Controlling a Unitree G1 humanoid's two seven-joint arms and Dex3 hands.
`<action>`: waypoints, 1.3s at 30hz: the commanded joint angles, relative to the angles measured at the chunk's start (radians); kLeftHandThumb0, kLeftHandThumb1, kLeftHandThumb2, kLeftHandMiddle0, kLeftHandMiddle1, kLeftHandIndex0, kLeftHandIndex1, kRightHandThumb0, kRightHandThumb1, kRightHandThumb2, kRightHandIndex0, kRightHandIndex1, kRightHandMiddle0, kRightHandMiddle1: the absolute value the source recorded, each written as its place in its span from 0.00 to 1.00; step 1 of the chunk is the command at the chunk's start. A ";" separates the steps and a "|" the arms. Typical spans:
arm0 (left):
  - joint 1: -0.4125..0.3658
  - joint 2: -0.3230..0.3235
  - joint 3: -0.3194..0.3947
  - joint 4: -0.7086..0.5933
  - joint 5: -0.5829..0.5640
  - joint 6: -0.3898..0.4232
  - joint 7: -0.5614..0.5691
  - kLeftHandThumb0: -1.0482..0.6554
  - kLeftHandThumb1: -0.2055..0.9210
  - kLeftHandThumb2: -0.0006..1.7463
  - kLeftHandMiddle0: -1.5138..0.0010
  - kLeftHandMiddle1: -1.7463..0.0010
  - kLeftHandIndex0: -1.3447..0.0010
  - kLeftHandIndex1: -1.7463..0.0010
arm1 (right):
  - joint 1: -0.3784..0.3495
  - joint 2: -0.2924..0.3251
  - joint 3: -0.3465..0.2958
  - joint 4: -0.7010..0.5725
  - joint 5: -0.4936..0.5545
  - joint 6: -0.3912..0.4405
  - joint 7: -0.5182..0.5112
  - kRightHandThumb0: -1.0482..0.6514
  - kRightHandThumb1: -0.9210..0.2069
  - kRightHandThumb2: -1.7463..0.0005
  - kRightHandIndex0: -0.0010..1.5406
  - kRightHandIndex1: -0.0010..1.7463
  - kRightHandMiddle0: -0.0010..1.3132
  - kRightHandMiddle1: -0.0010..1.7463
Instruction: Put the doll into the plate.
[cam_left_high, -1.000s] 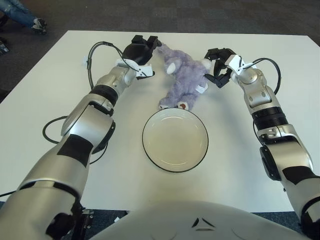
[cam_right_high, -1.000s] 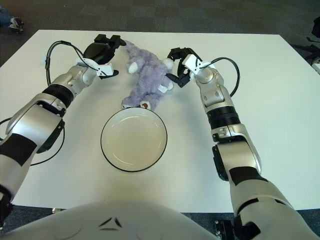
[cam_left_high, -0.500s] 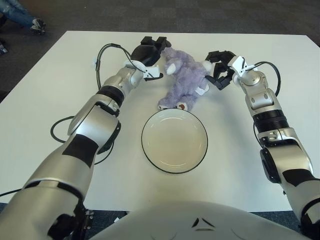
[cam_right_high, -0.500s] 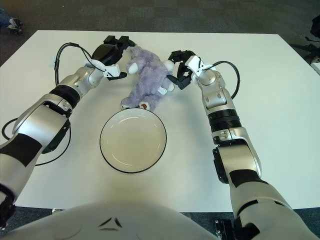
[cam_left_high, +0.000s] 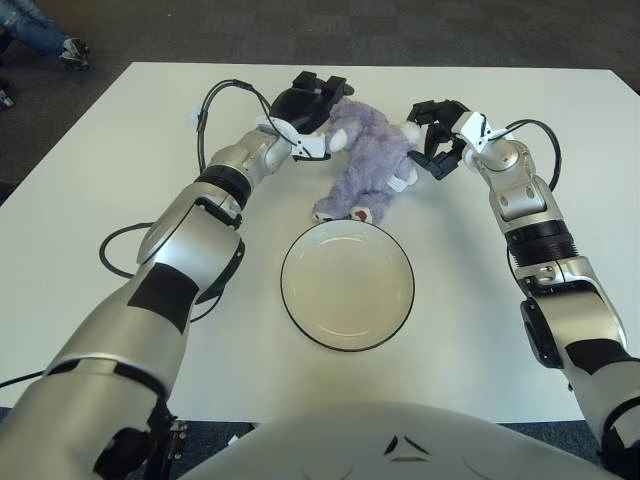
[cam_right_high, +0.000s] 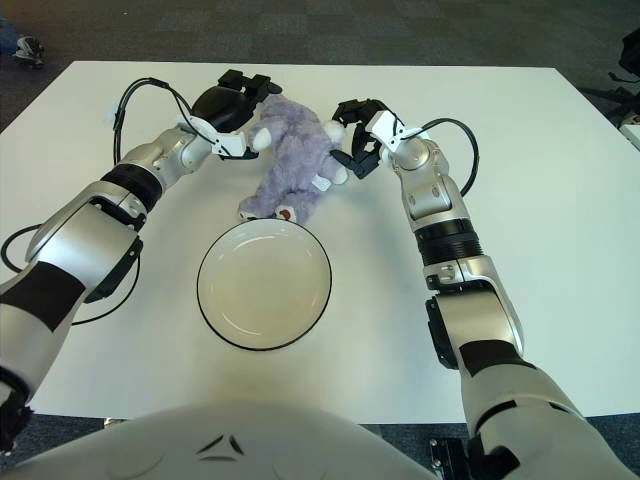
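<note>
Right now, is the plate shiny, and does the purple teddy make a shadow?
Left eye view: the plate shows only a soft pale sheen, no hard glare. The doll casts a faint shadow on the table, between the left hand and right hand. Right eye view: the same soft, even light.

- The plate (cam_left_high: 347, 286) sits on the bench (cam_left_high: 100, 200) at the centre of the frame.
- The doll (cam_left_high: 366, 160) lies just above the plate, in the upper centre; its lower end reaches the plate's upper rim.
- The left hand (cam_left_high: 312, 100) is at the doll's upper left, touching it.
- The right hand (cam_left_high: 432, 135) is at the doll's right side, up against it.
</note>
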 joint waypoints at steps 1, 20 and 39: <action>-0.026 -0.002 -0.013 0.006 0.015 -0.003 0.019 0.35 0.46 0.57 1.00 0.62 1.00 0.66 | 0.011 -0.001 -0.006 -0.004 0.020 -0.006 0.017 0.61 0.71 0.18 0.40 0.99 0.64 0.82; -0.056 -0.068 -0.041 0.026 0.030 0.055 -0.008 0.39 0.41 0.59 1.00 0.63 1.00 0.62 | 0.013 0.002 -0.009 0.010 0.035 -0.037 0.025 0.61 0.69 0.20 0.38 0.96 0.65 0.82; -0.076 -0.121 -0.055 0.056 0.038 0.100 -0.044 0.53 0.35 0.67 0.97 0.67 1.00 0.68 | 0.025 0.011 -0.029 -0.007 0.095 -0.015 0.067 0.61 0.73 0.18 0.41 0.98 0.66 0.81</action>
